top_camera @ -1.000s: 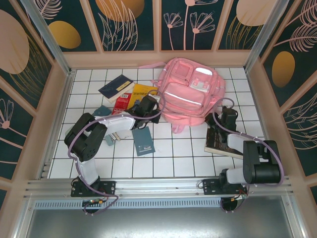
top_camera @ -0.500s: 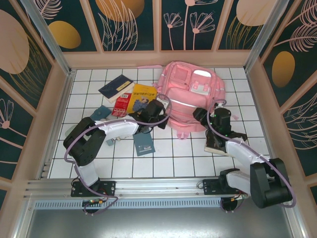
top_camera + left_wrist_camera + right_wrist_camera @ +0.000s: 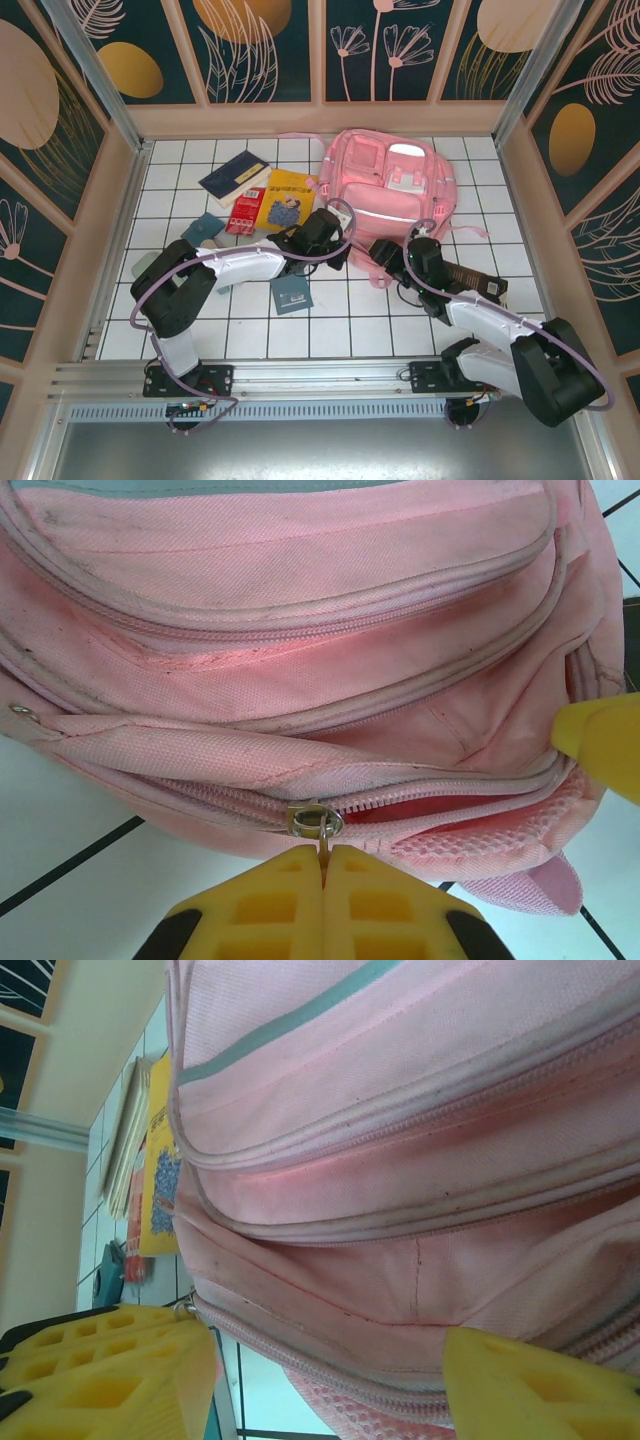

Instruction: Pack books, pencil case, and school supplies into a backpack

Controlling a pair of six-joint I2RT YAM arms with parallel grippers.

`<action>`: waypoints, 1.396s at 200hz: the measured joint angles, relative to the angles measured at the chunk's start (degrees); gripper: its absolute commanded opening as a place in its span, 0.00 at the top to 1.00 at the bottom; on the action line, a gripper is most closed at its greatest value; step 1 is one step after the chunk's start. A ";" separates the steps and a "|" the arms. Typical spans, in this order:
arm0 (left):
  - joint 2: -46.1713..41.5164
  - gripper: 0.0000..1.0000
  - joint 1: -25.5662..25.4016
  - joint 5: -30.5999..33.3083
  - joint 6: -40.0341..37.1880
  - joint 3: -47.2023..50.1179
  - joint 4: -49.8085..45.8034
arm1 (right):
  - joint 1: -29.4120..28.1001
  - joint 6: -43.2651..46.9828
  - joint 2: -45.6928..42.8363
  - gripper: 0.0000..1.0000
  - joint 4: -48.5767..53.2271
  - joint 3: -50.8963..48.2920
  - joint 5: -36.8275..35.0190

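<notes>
The pink backpack (image 3: 392, 190) lies flat at the back centre. My left gripper (image 3: 325, 852) is shut on the metal zipper pull (image 3: 322, 825) at its near lower edge, and the zip to the right of the pull gapes a little. My right gripper (image 3: 320, 1390) is open, its fingers (image 3: 530, 1390) on either side of the same lower edge. Left of the backpack (image 3: 420, 1160) lie the books: a navy one (image 3: 235, 177), a yellow one (image 3: 287, 197) and a small teal one (image 3: 290, 293). A thick brown book (image 3: 478, 283) lies under my right arm. The pencil case is out of view.
A red piece (image 3: 245, 210) and a small teal square (image 3: 207, 228) lie by the books. A grey-teal oblong (image 3: 148, 263) sits near the left arm's elbow. Wooden walls (image 3: 120, 220) enclose the white tiled floor (image 3: 340, 320) on three sides.
The right arm swung left from the brown book to the backpack's near edge and its gripper opened. The left gripper moved right along that edge. The backpack dropped back flatter.
</notes>
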State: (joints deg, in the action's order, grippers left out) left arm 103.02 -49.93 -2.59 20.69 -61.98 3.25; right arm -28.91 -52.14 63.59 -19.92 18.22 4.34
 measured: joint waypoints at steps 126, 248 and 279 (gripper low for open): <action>-1.01 1.00 -0.33 3.61 0.00 0.83 0.35 | -8.39 -9.75 1.84 0.37 -3.21 -3.96 -4.59; -2.23 1.00 -0.39 -0.96 0.17 -0.57 3.56 | 13.03 -1.70 12.22 1.00 -9.60 0.83 0.31; 0.31 0.93 -0.39 0.48 -0.37 -3.65 2.82 | 15.78 1.05 9.84 1.00 -8.55 0.81 0.94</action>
State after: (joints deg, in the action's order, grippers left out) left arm 103.33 -50.33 -2.11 20.32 -65.63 6.07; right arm -13.13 -51.09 73.43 -28.47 19.03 5.28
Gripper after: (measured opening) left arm 0.066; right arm 0.051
